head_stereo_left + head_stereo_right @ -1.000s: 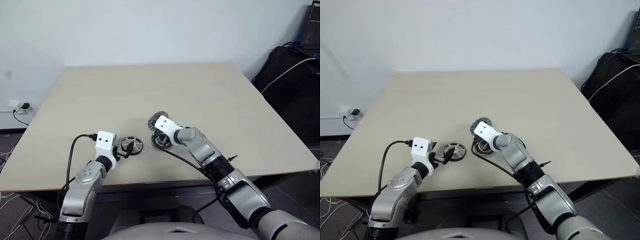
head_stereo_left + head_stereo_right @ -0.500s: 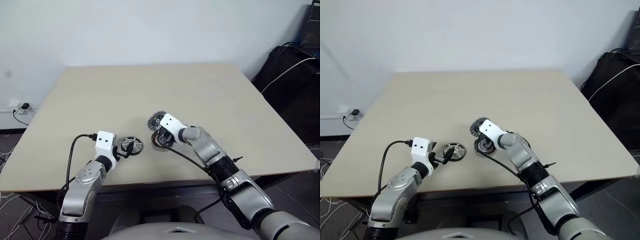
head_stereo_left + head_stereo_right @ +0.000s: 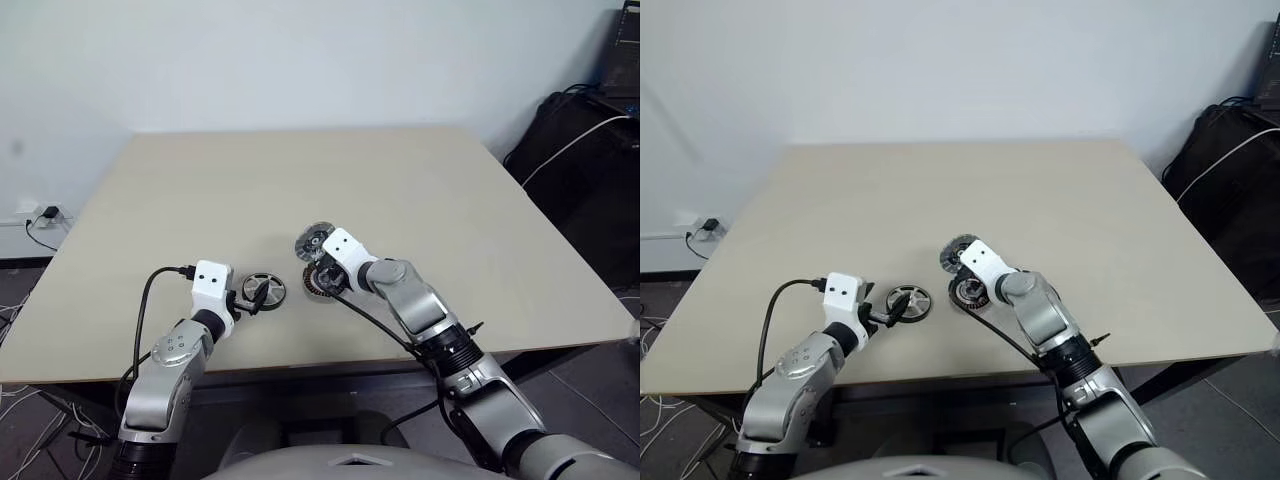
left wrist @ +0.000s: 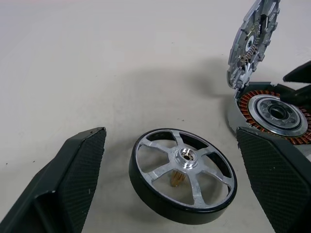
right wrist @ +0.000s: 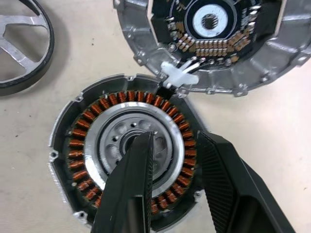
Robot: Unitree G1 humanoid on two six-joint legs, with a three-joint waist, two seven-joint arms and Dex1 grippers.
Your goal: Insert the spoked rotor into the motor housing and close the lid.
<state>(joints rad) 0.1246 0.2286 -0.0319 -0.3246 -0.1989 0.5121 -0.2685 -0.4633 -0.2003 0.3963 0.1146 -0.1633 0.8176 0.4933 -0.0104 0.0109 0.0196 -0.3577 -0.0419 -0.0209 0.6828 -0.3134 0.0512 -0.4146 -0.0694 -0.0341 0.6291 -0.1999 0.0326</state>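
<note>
A: Two end effectors, one job each. Left end effector (image 4: 165, 184) fingers spread wide either side of the spoked rotor (image 4: 183, 174), which lies flat on the table (image 3: 420, 190), not gripped.

B: Right one?

A: Right end effector (image 5: 177, 167) sits over the motor housing (image 5: 97, 145), jaws partly apart, both fingers hovering above it. Lid (image 5: 214, 43) tilted up just beside, leaving the housing uncovered.
</note>
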